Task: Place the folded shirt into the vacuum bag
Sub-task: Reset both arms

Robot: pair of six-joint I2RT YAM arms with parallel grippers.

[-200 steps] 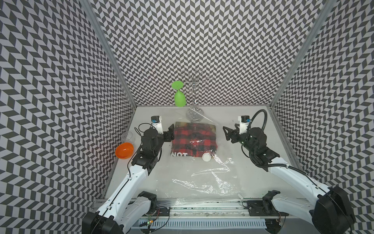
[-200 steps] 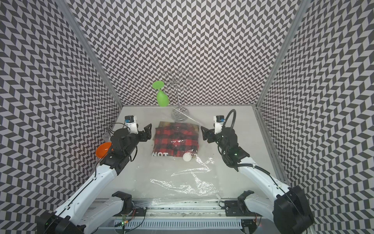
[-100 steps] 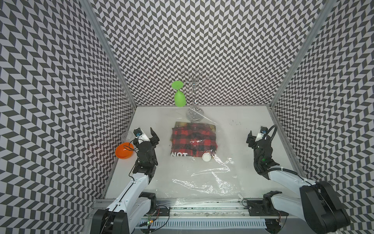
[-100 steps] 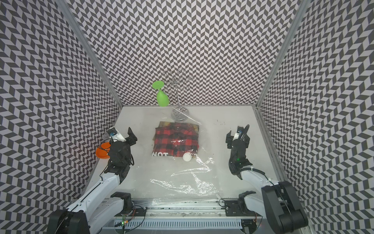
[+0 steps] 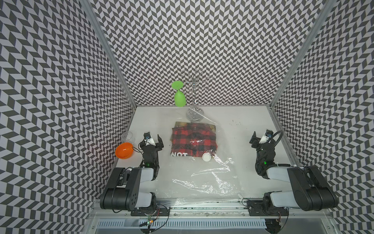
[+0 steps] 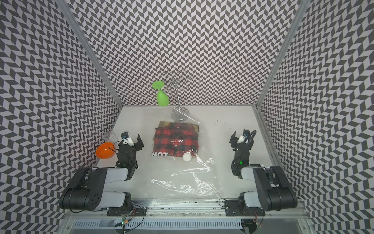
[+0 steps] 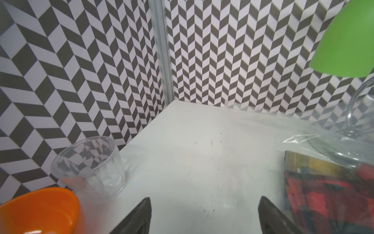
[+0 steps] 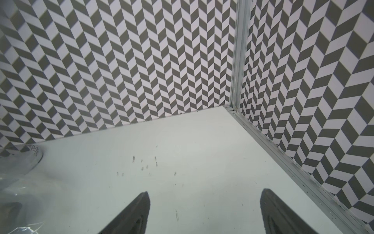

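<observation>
The folded shirt (image 5: 194,141) (image 6: 177,141), red and black plaid, lies at mid-table under the far end of the clear vacuum bag (image 5: 206,178) (image 6: 186,178). The bag's white valve cap (image 5: 206,157) sits at the shirt's near edge. The crinkled plastic reaches to the table's front edge. My left gripper (image 5: 151,141) (image 7: 204,214) is open and empty, to the left of the shirt and apart from it; the left wrist view shows the shirt's (image 7: 323,192) corner. My right gripper (image 5: 262,139) (image 8: 204,212) is open over bare table, far to the shirt's right.
An orange bowl (image 5: 124,150) and a clear plastic cup (image 5: 128,136) stand by the left wall, close to my left gripper. A metal glass rack (image 5: 194,97) with a hanging green wine glass (image 5: 179,97) stands at the back, its base touching the bag's far edge.
Both arms have pulled back from the shirt's sides toward the front edge and folded up. Shirt and bag have not moved.
</observation>
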